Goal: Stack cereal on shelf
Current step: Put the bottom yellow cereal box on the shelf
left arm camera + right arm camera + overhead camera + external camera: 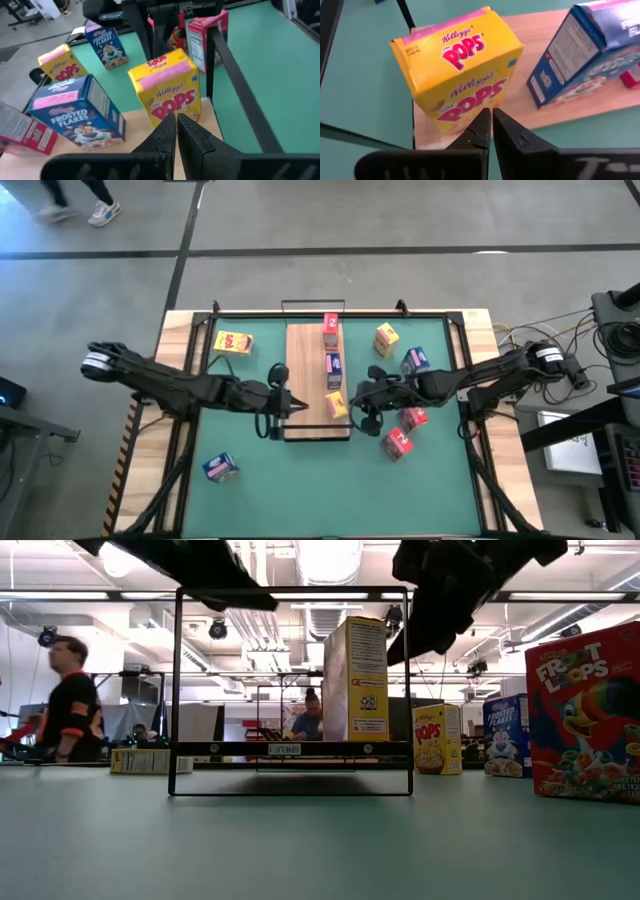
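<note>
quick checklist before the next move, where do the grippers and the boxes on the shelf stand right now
1. Right gripper shut and empty, just short of the yellow Pops box: ok.
2. Left gripper shut, empty, over the shelf: ok.
3. Yellow Pops box upright on the shelf: ok.
4. Blue Frosted Flakes box beside it on the shelf: ok.
5. Red box at the shelf's far end: ok.
6. All cereal on the shelf: not ok; the red Froot Loops box and others sit on the green mat.
</note>
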`<state>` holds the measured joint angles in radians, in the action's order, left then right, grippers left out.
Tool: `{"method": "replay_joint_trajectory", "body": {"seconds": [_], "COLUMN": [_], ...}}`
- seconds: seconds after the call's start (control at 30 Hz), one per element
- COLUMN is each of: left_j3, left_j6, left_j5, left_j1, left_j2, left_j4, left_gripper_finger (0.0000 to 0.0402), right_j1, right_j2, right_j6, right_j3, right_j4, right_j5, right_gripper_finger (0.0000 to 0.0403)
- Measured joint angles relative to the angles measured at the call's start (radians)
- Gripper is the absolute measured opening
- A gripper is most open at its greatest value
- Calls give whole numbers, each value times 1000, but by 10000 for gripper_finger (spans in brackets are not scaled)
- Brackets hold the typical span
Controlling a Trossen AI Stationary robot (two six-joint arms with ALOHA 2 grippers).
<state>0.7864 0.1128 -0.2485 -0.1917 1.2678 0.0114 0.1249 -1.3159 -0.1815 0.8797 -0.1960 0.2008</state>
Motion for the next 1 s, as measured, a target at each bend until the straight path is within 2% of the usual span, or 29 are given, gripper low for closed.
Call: {"method": "replay_joint_trajectory", "body": {"seconds": [0.53, 1.0], "left_j3": [3, 5], "left_j6": [6, 25], "left_j5": [5, 7], "left_j1": [45, 68], "left_j2": [149, 186], "left_j4": [247, 259], "left_gripper_finger": [0, 0], "right_j1": [2, 8], "right_j2": [-24, -28], "right_j6": [-9, 0], "right_j3": [-26, -60], "right_j4": [7, 88], "right_j5": [-26, -26], "right_gripper_finger": [9, 9]}}
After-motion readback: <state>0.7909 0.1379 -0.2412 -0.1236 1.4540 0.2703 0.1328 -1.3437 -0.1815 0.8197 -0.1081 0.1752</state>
